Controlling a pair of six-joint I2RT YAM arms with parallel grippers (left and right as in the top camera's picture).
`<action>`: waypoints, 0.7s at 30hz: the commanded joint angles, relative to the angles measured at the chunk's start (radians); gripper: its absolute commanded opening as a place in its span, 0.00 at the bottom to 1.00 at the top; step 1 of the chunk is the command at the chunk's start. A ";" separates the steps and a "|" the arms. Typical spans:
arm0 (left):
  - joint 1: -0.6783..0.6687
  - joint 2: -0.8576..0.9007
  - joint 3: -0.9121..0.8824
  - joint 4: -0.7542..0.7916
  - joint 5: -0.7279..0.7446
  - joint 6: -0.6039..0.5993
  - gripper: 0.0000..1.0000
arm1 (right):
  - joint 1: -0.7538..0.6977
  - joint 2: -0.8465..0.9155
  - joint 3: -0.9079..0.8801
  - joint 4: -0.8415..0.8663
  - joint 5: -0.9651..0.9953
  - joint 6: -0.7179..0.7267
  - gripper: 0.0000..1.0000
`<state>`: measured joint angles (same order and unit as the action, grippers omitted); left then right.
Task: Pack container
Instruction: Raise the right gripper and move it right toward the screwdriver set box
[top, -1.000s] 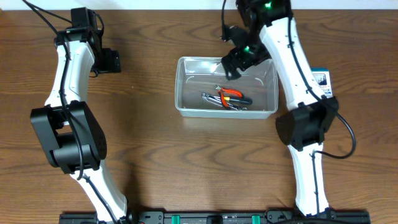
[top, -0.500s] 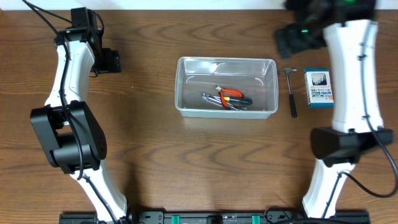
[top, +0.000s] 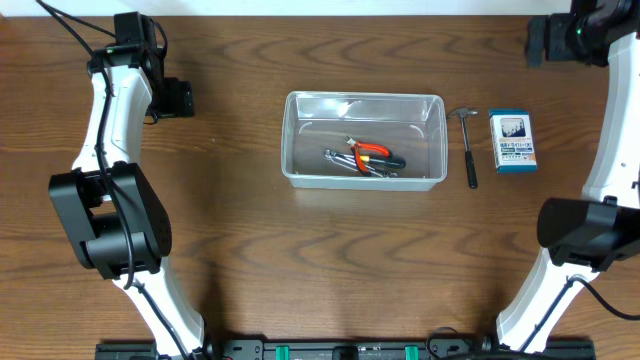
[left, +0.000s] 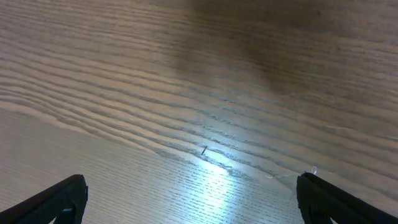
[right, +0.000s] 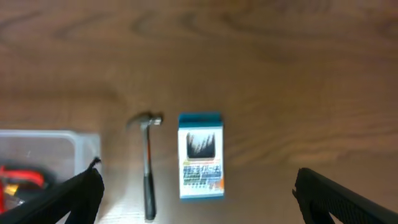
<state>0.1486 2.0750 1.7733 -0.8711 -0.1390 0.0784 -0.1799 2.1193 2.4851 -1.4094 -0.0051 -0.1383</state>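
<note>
Clear plastic container (top: 364, 97) has a hammer (top: 470, 152) just beside its right wall. The left gripper (left: 193, 202), spread, is well apart from it; the right gripper (right: 199, 199), spread, hangs near the far edge.

Robot lab, wooden table (top: 300, 260), left arm (top: 105, 110), right arm (top: 615, 130)

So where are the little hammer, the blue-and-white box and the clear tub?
hammer (top: 470, 150): overhead view, midway along its dark handle.
blue-and-white box (top: 512, 141): overhead view, middle of its top face.
container (top: 365, 96): overhead view, on its far rim.
</note>
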 joint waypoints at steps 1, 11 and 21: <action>0.001 0.018 -0.004 -0.003 -0.015 -0.002 0.98 | -0.015 0.042 -0.047 0.037 0.020 0.006 0.99; 0.001 0.018 -0.004 -0.003 -0.015 -0.002 0.98 | -0.024 0.212 -0.060 0.030 -0.002 0.035 0.99; 0.001 0.018 -0.004 -0.003 -0.015 -0.002 0.98 | -0.024 0.297 -0.060 -0.034 -0.011 0.074 0.99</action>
<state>0.1486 2.0750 1.7733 -0.8711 -0.1390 0.0784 -0.1936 2.3981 2.4222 -1.4368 -0.0078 -0.0902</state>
